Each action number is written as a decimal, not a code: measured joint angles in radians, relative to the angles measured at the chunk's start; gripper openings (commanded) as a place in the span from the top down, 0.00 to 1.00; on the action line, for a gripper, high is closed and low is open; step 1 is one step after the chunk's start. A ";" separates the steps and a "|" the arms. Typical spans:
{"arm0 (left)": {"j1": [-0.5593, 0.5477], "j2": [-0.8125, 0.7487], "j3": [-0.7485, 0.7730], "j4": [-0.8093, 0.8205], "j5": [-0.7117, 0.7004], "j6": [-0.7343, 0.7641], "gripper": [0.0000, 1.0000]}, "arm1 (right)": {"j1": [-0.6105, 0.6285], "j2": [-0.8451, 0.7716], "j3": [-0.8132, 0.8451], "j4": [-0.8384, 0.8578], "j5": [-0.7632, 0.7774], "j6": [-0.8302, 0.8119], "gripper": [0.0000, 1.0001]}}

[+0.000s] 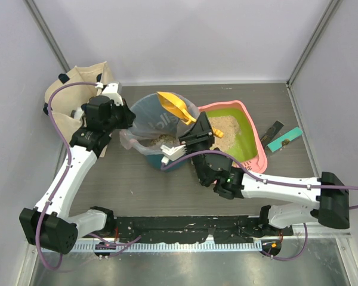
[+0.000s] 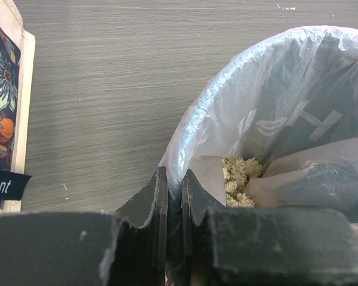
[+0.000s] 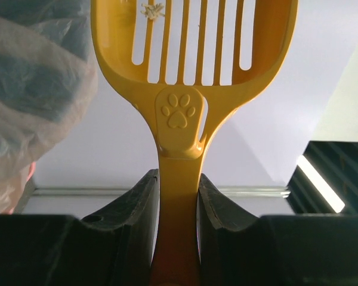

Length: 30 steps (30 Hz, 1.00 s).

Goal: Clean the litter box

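Observation:
The pink litter box (image 1: 258, 143) with a lime-green floor and beige litter lies right of centre. My right gripper (image 1: 198, 132) is shut on the handle of the yellow slotted scoop (image 1: 175, 106), held raised over the teal bin (image 1: 148, 114). In the right wrist view the scoop (image 3: 188, 59) points up with a small crumb of litter on its slots. My left gripper (image 2: 173, 185) is shut on the rim of the clear bag (image 2: 268, 107) that lines the bin. Clumps of litter (image 2: 238, 179) lie in the bag.
A beige cloth bag (image 1: 77, 89) with a floral lining (image 2: 3, 83) lies at the back left. A black and teal tool (image 1: 281, 137) lies right of the litter box. Grey walls enclose the table.

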 measured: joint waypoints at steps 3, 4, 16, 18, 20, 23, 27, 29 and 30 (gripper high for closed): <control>0.000 0.000 0.000 0.000 0.000 0.000 1.00 | 0.002 -0.069 -0.021 -0.129 0.043 0.084 0.99; 0.000 0.000 0.000 0.000 0.000 -0.001 1.00 | 0.002 -0.087 -0.033 -0.162 0.054 0.107 0.99; -0.011 0.000 0.000 0.016 0.019 -0.007 1.00 | 0.015 -0.134 -0.090 -0.385 0.066 0.275 0.99; -0.011 0.000 0.000 0.009 0.019 -0.006 1.00 | 0.015 -0.134 -0.068 -0.383 0.077 0.266 0.99; -0.010 0.000 0.000 -0.002 0.018 -0.006 1.00 | 0.014 -0.133 -0.035 -0.376 0.086 0.256 0.99; -0.008 0.000 0.000 -0.010 0.017 -0.006 1.00 | 0.013 -0.133 -0.003 -0.340 0.097 0.238 0.99; -0.008 0.000 0.000 -0.011 0.015 -0.006 1.00 | 0.021 -0.135 -0.016 -0.325 0.108 0.232 0.99; -0.008 0.000 0.000 -0.013 0.012 -0.006 1.00 | 0.035 -0.139 -0.045 -0.332 0.115 0.240 0.99; -0.008 0.000 0.000 -0.013 0.011 -0.006 1.00 | 0.045 -0.143 -0.069 -0.348 0.122 0.248 0.99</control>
